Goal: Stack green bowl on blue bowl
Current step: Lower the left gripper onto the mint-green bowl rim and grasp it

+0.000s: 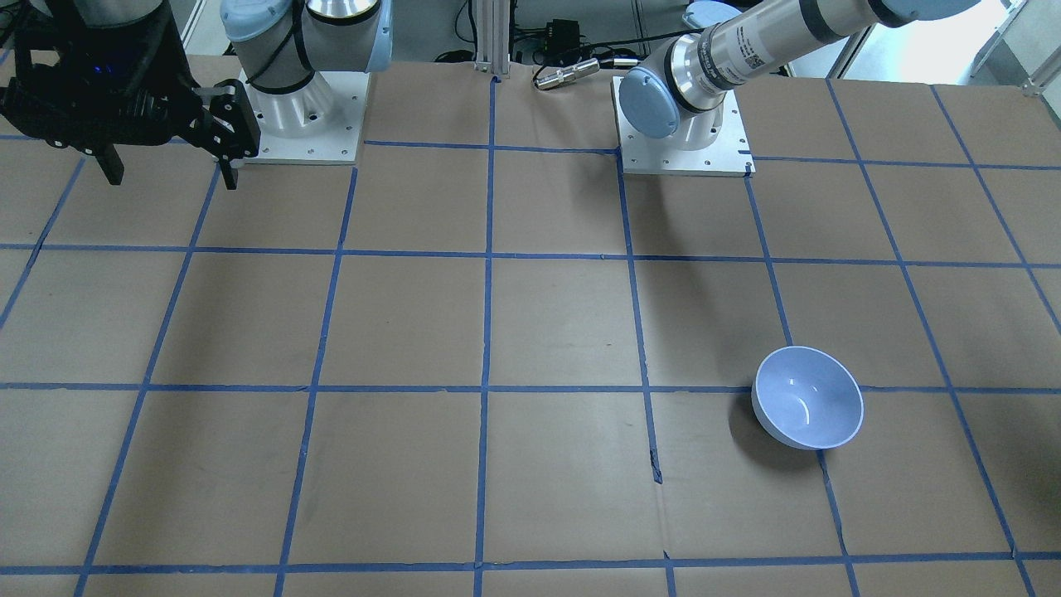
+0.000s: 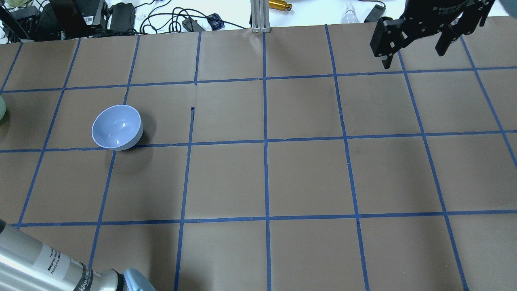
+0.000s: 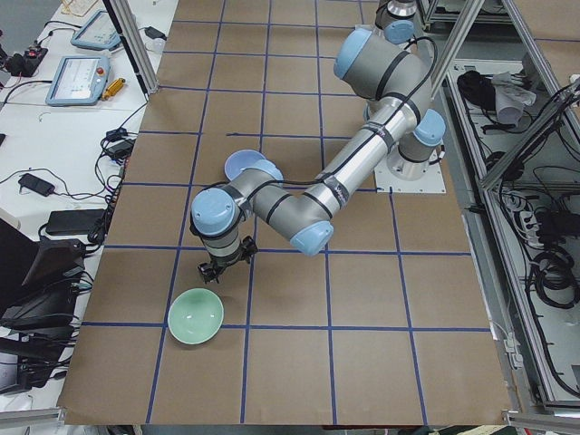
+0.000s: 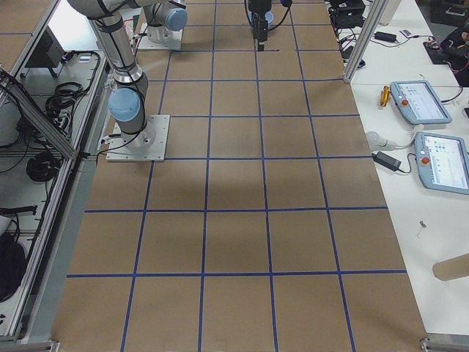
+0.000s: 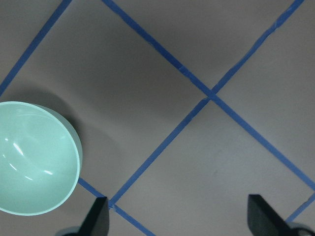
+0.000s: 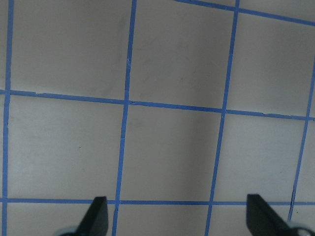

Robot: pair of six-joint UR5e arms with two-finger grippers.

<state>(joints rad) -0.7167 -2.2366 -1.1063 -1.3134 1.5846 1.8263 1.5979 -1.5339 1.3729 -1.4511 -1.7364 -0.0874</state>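
The green bowl [image 3: 196,316] stands upright on the table near its left end; it also shows at the left of the left wrist view [image 5: 34,157]. The blue bowl [image 1: 808,398] stands upright and empty, apart from it, and shows in the overhead view [image 2: 117,127] and the exterior left view [image 3: 249,166]. My left gripper [image 5: 179,216] is open and empty and hovers above the table just beside the green bowl [image 3: 216,270]. My right gripper [image 1: 170,170] is open and empty, raised well out over the table, far from both bowls [image 2: 412,56].
The table is brown paper with a blue tape grid [image 2: 265,141]. The arm bases [image 1: 302,124] [image 1: 684,141] stand at the robot's edge. Cables and control boxes [image 2: 80,18] lie beyond the far edge. Pendants [image 4: 421,103] lie on a side bench.
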